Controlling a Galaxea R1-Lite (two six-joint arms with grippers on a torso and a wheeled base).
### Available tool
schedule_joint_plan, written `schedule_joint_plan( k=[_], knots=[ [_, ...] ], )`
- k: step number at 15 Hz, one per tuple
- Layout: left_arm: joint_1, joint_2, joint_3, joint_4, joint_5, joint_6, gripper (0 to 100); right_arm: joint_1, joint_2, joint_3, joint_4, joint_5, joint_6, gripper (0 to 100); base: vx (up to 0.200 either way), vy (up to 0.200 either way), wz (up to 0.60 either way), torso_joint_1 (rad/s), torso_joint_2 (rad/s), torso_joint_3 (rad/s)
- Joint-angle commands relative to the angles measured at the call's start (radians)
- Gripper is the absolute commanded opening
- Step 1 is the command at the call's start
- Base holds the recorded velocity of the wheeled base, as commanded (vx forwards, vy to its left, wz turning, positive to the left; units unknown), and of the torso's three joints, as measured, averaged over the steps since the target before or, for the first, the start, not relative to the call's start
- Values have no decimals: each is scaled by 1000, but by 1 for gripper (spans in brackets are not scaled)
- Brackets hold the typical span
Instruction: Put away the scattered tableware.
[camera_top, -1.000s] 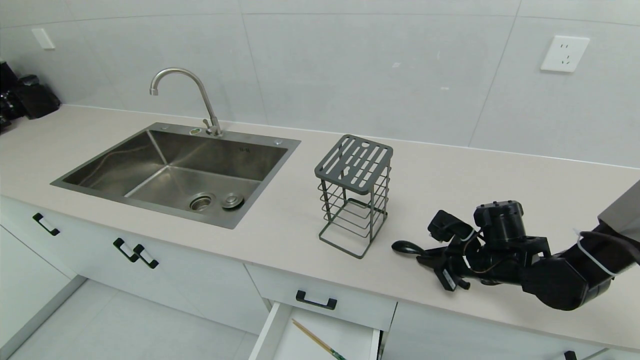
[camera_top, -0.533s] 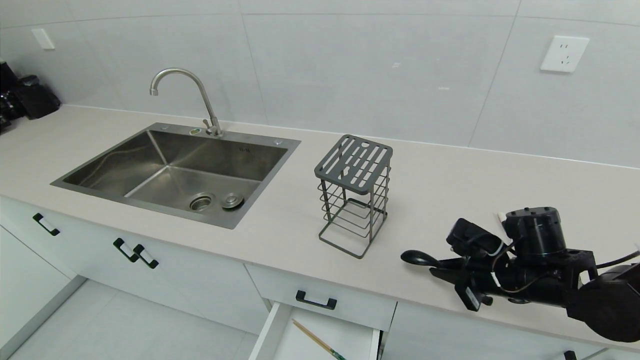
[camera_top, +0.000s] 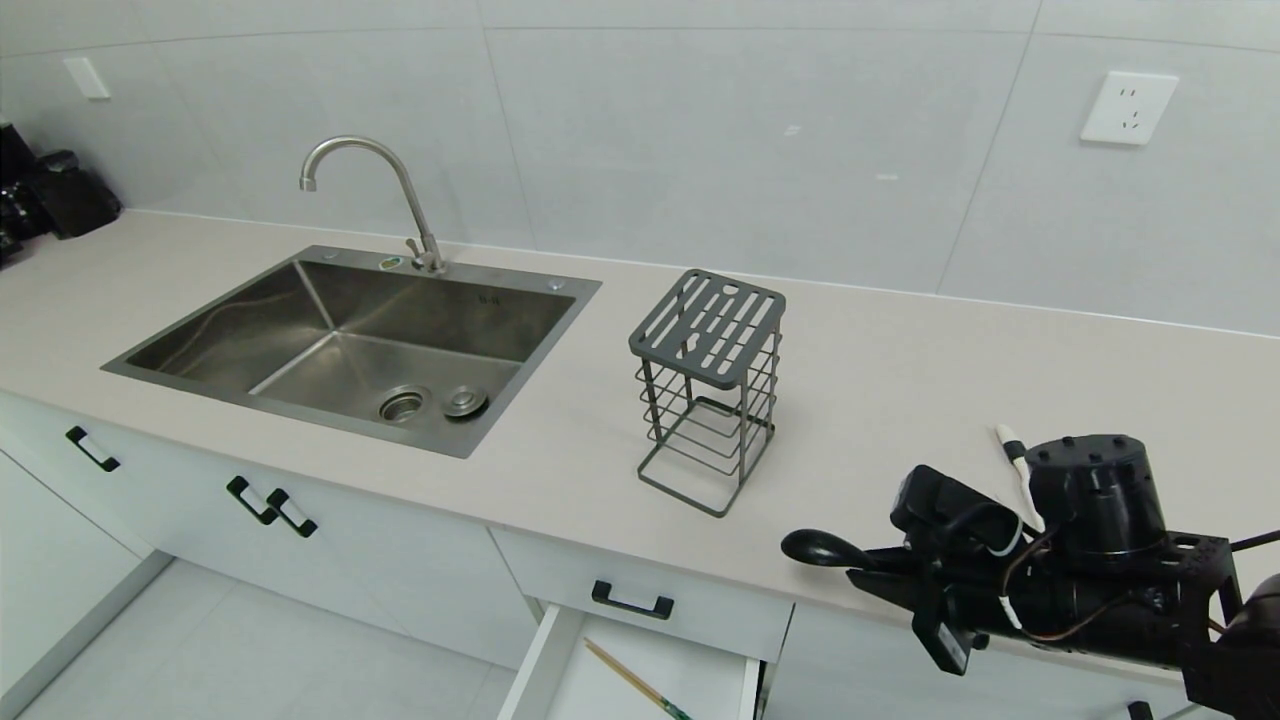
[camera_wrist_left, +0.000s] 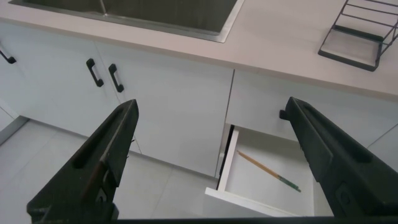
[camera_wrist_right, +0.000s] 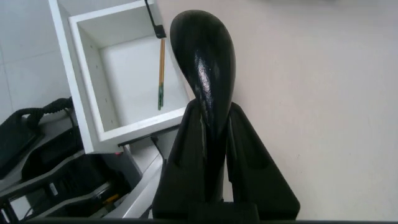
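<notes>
The right end effector (camera_top: 875, 575) grips the black spoon (camera_top: 822, 548), bowl outermost; the drawer (camera_top: 530, 665) gapes below, to its left.

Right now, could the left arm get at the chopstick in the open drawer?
Probably yes. The left gripper is open and empty in front of the cabinets, the drawer is pulled out, and the chopstick lies uncovered inside.

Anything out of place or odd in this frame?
A slim white-tipped utensil lies loose on the counter behind the right gripper, which is shut on a black spoon. The drawer below is open, holding a chopstick. Nothing spilled or damaged.
</notes>
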Motion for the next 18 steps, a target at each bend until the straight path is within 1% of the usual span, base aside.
schedule_joint_plan(
  k=[1, 4, 7, 8, 11, 13, 14, 15, 16, 18],
  knots=[
    [0, 0, 0, -1, 0, -1, 100, 26, -10, 1, -2, 0, 2, 0, 0, 0, 0, 0, 0, 0],
    [0, 0, 0, -1, 0, -1, 100, 72, -10, -3, -8, -3, 22, 0, 0, 0, 0, 0, 0, 0],
    [0, 0, 0, -1, 0, -1, 100, 171, -9, -20, -19, -29, 96, 0, 0, 0, 0, 0, 0, 0],
    [0, 0, 0, -1, 0, -1, 100, 202, -4, -28, -19, -40, 103, 0, 0, 0, 0, 0, 0, 0],
    [0, 0, 0, -1, 0, -1, 100, 228, 5, -28, -19, -41, 108, 0, 0, 0, 0, 0, 0, 0],
    [0, 0, 0, -1, 0, -1, 100, 293, 17, -37, -16, -32, 126, 0, 0, 0, 0, 0, 0, 0],
    [0, 0, 0, -1, 0, -1, 100, 331, 19, -55, -16, -34, 157, 0, 0, 0, 0, 0, 0, 0],
    [0, 0, 0, -1, 0, -1, 100, 351, 22, -71, -16, -34, 183, 0, 0, 0, 0, 0, 0, 0],
    [0, 0, 0, -1, 0, -1, 100, 395, 28, -100, -16, -43, 274, 0, 0, 0, 0, 0, 0, 0],
    [0, 0, 0, -1, 0, -1, 100, 446, 43, -114, -19, -92, 415, 0, 0, 0, 0, 0, 0, 0]
  ],
)
